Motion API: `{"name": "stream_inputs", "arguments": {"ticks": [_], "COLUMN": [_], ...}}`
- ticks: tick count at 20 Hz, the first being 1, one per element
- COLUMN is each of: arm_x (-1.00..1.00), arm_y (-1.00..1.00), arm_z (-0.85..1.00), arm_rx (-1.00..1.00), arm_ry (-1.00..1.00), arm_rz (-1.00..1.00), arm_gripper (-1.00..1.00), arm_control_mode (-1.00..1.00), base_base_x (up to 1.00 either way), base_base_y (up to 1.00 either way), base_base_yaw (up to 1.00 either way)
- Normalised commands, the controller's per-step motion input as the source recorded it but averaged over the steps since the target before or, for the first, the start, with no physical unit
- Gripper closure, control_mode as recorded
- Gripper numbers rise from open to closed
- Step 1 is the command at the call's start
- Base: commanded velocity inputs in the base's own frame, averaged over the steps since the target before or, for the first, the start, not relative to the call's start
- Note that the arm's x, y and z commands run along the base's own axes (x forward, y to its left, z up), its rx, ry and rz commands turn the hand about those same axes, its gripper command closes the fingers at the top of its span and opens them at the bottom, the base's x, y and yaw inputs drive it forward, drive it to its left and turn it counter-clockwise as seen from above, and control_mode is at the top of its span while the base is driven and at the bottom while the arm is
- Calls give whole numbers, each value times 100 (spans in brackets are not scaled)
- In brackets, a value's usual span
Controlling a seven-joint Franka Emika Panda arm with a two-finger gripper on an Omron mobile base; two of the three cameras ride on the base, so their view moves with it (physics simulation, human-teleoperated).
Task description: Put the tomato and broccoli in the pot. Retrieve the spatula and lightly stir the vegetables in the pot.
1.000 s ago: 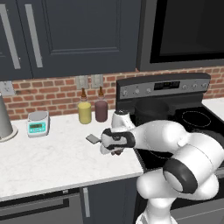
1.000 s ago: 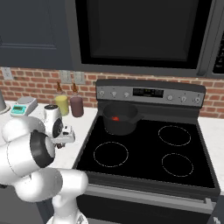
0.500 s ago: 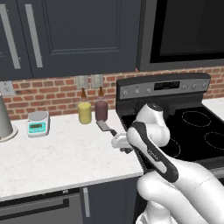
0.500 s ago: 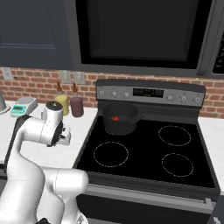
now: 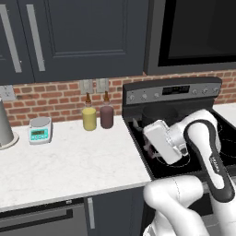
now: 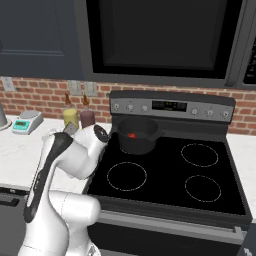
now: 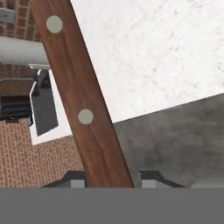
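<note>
— Looking over your left shoulder, what surface do you have under you?

— You have a white marble counter running below dark cabinets and a red brick wall. A yellow jar and a maroon jar stand side by side at the wall, a small kitchen scale sits further left, and a black stove adjoins the counter on the right, under a dark microwave.

— Where do your task things sit?

— Your pot stands on the stove's rear left burner, and the tomato shows as a red spot inside it. You cannot make out the broccoli in the dark of the pot. The spatula is in your gripper: in the hand view its brown wooden handle with two pale rivets runs up from between the fingertips, which are clamped on it.

— What is hard to read for you?

— Your own arm covers much of the front of the stove from the left, and the pot there is partly behind it. From the right, your elbow hides the gripper; a small grey piece, probably the blade, peeks out near the jars. The hand view cuts the handle off at top and bottom.
</note>
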Motion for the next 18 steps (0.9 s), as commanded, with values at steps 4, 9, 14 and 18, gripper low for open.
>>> {"name": "stream_inputs", "arguments": {"ticks": [4, 9, 14, 18], "arm_x": [0, 0, 8, 33], "arm_y": [-21, -29, -31, -21], "arm_z": [100, 82, 29, 6], "arm_rx": [55, 66, 76, 69], "arm_ry": [58, 52, 50, 47], "arm_rz": [-27, -25, -28, -29], "arm_gripper": [100, 100, 100, 100], "arm_control_mode": [-100, -100, -100, -100], "base_base_x": [0, 0, 0, 0], "base_base_y": [0, 0, 0, 0], "base_base_yaw": [0, 0, 0, 0]}}
